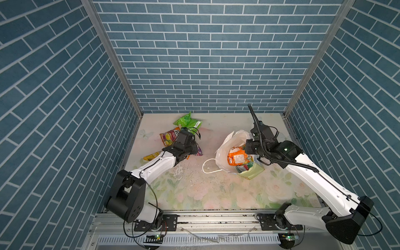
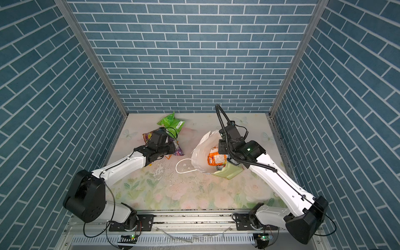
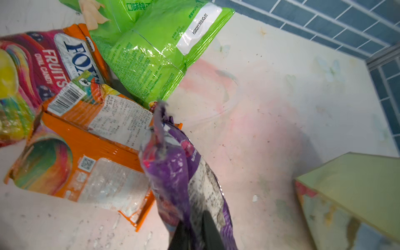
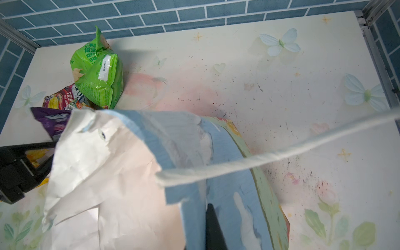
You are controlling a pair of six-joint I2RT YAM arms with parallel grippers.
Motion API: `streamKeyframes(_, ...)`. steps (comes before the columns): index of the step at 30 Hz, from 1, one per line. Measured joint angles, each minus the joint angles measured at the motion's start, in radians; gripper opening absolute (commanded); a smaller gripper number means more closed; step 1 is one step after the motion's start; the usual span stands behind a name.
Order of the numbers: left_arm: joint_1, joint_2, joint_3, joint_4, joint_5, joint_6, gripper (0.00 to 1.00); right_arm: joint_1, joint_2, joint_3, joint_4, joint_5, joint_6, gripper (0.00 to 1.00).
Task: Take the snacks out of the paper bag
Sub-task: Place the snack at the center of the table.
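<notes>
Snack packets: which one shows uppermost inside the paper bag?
The orange-and-white crinkly foil packet: it alone lies on top inside the white-lined paper gift bag; the bright green packet lies outside.

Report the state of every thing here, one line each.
paper bag, open, packets inside, wall pinched.
right gripper, shut on the paper bag.
left gripper, jaws around one end of the purple packet; grip unclear.
purple packet, out, overlapping an orange packet.
green packet, out, on the table.
fruit-print packet, out, on the table.
orange-and-white packet, inside the paper bag.

Two white-shelled arms point(image 1: 155, 164) with black joints, black cables and small screws.
</notes>
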State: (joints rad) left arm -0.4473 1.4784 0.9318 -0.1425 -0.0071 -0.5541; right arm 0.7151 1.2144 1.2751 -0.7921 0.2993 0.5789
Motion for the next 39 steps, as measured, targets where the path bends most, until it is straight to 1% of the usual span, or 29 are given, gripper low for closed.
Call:
streamKeyframes(2,0.018,0.013,0.013,0.011,0.008,0.001,0.41,0.000,0.006,0.008,-0.006,0.001,0.000,0.00)
streamKeyframes(4,0.031,0.021,0.032,0.023,0.013,0.004,0.55,-0.002,0.015,0.014,-0.008,0.002,-0.001,0.00)
streamKeyframes(6,0.037,0.023,0.058,0.030,0.020,0.007,0.81,-0.004,0.030,0.024,-0.014,0.001,-0.004,0.00)
streamKeyframes(7,0.038,0.023,0.068,0.032,0.024,0.011,0.88,-0.005,0.037,0.030,-0.016,0.001,-0.004,0.00)
streamKeyframes(8,0.039,0.021,0.076,0.040,0.031,0.013,0.99,-0.006,0.046,0.039,-0.021,0.002,-0.005,0.00)
streamKeyframes(11,0.039,-0.005,0.077,0.050,0.043,0.012,1.00,-0.011,0.068,0.064,-0.038,0.006,-0.011,0.00)
streamKeyframes(17,0.039,-0.137,0.058,0.049,0.053,0.012,1.00,-0.051,0.120,0.134,-0.098,0.022,-0.045,0.00)
streamKeyframes(22,0.039,-0.219,0.058,0.040,0.053,0.022,1.00,-0.088,0.180,0.218,-0.172,0.065,-0.093,0.00)
streamKeyframes(28,0.039,-0.267,0.051,0.029,0.053,0.032,1.00,-0.154,0.249,0.327,-0.221,0.138,-0.208,0.00)
streamKeyframes(32,0.039,-0.272,0.049,0.027,0.053,0.035,1.00,-0.196,0.322,0.432,-0.232,0.188,-0.303,0.00)
streamKeyframes(39,0.039,-0.274,0.032,0.019,0.053,0.035,1.00,-0.213,0.486,0.640,-0.214,0.245,-0.450,0.00)
